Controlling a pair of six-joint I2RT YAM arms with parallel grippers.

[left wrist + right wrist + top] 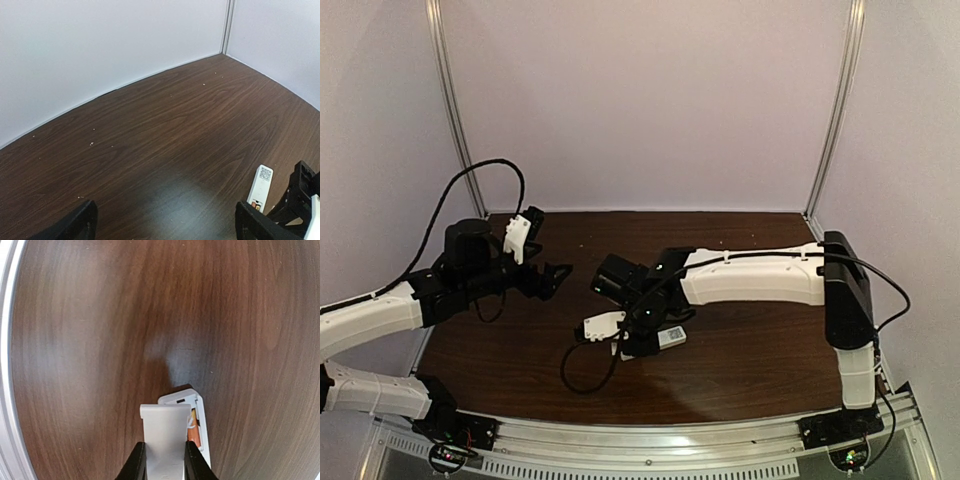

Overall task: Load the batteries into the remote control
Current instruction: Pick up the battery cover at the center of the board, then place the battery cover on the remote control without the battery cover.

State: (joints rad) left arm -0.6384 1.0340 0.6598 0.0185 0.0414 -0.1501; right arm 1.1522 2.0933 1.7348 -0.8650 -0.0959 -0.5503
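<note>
The right fingers (136, 464) are pinched on a small flat white plastic cover plate (164, 435). Just under and beyond it, the slim white rectangular remote control (199, 410) lies on the dark wooden worktop (100, 340), with an orange-and-gold battery (192, 429) showing in its open back. The left fingers (75, 225) gape wide and empty, with the remote near one tip.

Remote control (260, 187) on dark table (165, 125)

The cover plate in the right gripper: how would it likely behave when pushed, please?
The cover plate looks thin, flat plastic: probably light and fairly stiff. Pinched at its edges by the right gripper, it might pivot or slip if pushed against the remote control.
</note>
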